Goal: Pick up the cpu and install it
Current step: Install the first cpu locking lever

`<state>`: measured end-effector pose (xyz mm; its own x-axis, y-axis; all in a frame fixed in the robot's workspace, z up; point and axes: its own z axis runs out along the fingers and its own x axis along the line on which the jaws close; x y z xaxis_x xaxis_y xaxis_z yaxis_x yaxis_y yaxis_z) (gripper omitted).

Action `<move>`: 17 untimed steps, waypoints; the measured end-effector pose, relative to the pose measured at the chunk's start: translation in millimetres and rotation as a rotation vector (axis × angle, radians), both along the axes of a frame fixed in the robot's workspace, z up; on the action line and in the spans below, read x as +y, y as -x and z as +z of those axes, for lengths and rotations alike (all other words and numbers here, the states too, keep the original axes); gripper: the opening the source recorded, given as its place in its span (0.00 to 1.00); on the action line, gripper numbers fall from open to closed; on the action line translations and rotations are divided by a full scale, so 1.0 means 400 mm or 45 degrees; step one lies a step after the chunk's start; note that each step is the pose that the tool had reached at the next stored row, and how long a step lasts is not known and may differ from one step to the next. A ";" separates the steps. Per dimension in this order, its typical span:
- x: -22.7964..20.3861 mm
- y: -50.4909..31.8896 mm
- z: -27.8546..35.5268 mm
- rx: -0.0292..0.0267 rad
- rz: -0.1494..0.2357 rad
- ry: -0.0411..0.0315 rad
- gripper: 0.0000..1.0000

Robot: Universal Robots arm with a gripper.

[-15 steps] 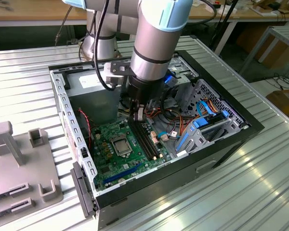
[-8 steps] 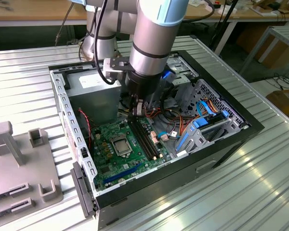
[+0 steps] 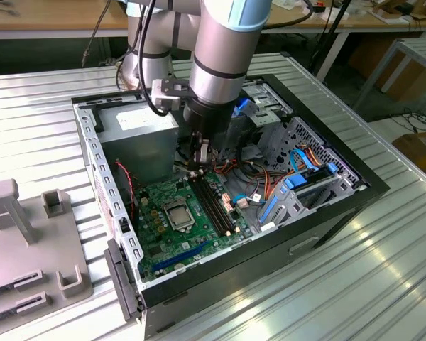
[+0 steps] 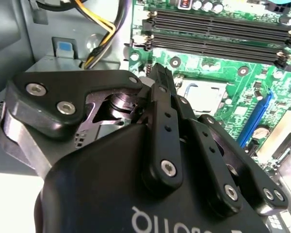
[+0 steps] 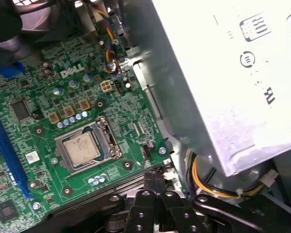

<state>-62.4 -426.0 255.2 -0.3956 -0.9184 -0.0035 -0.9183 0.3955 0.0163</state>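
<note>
The cpu (image 5: 82, 148), a small square chip with a dull grey top, lies flat inside the socket frame (image 5: 111, 143) on the green motherboard (image 5: 34, 97). It also shows in the exterior view as the cpu (image 3: 179, 213) and in the second wrist view as the cpu (image 4: 206, 94). My gripper (image 3: 201, 169) hangs inside the open computer case, above the board's back edge near the black memory slots (image 3: 213, 202), apart from the chip. In both wrist views the gripper (image 5: 155, 177) (image 4: 158, 73) has its black fingers pressed together with nothing between them.
The silver power supply (image 3: 138, 124) stands close beside the arm, with yellow and black cables (image 5: 203, 182) running under it. A drive cage with blue parts (image 3: 298, 188) and loose wiring (image 3: 259, 181) fills the case's right in the exterior view. A grey fixture (image 3: 28, 241) sits outside the case on the ribbed metal table.
</note>
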 end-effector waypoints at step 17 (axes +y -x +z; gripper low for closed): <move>0.006 0.013 -0.007 0.0001 0.015 -0.0006 0.11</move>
